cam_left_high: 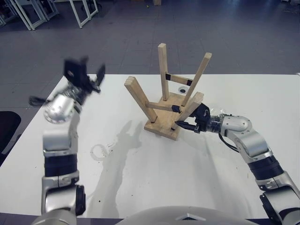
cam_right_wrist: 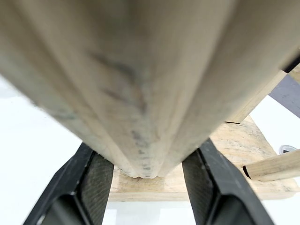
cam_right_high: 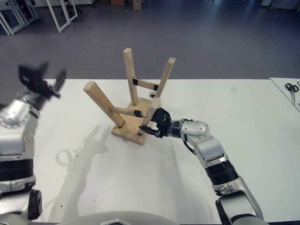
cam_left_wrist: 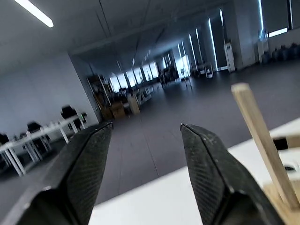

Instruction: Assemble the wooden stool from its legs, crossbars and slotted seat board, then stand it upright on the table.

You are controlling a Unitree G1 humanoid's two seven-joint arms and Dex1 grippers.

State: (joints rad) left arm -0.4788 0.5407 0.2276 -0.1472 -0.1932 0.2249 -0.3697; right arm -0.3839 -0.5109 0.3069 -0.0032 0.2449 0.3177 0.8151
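The wooden stool stands upside down on the white table (cam_left_high: 140, 183), its seat board (cam_left_high: 159, 127) flat on the surface and its legs pointing up. One thin crossbar joins the two far legs; another is fixed to the near-left leg only, its right end still free. My right gripper (cam_left_high: 186, 124) is low at the stool's near-right leg (cam_left_high: 192, 105), shut on it just above the board; in the right wrist view that leg (cam_right_wrist: 140, 84) sits between the fingers (cam_right_wrist: 93, 187). My left gripper (cam_left_high: 86, 72) is held high off the table to the left of the stool, open with nothing in it, its fingers (cam_left_wrist: 84, 164) spread.
A small round hole (cam_left_high: 183, 88) lies in the table behind the stool, and a faint ring mark (cam_left_high: 99, 151) at front left. Scissors (cam_right_high: 291, 87) lie on a neighbouring table at far right. Bare tabletop stretches in front of the stool.
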